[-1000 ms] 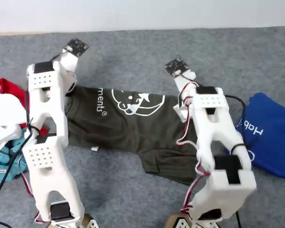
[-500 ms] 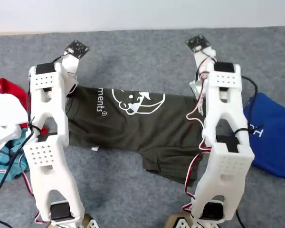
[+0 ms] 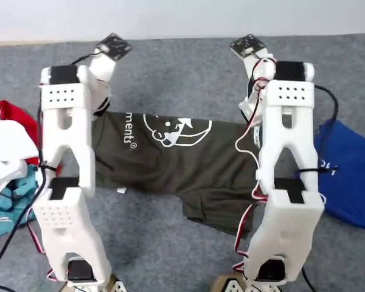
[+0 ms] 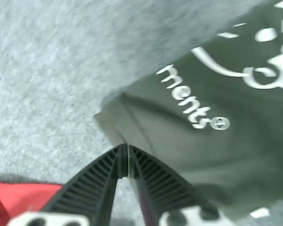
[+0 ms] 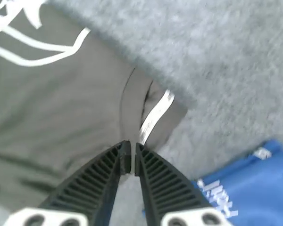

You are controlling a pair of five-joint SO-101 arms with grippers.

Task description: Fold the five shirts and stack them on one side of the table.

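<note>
A dark olive shirt (image 3: pixel 188 164) with a white print lies spread across the middle of the grey table (image 3: pixel 182 67), crumpled at its near right. My left gripper (image 4: pixel 124 157) is shut on nothing, above the shirt's far left corner (image 4: pixel 118 122). My right gripper (image 5: pixel 130 150) is shut on nothing, above the far right edge of the same shirt (image 5: pixel 75 94), beside a pale strip in the cloth. In the high view both arms stretch over the shirt's two ends.
A blue shirt (image 3: pixel 347 176) lies at the right edge of the table, close to my right arm. At the left edge a red shirt (image 3: pixel 9 115), a white one (image 3: pixel 6 146) and a teal one (image 3: pixel 6 201) lie heaped.
My right arm rose and shifted slightly sideways at the shirt's far right corner. My left arm shifted slightly farther back at the left corner. The shirt has barely moved.
</note>
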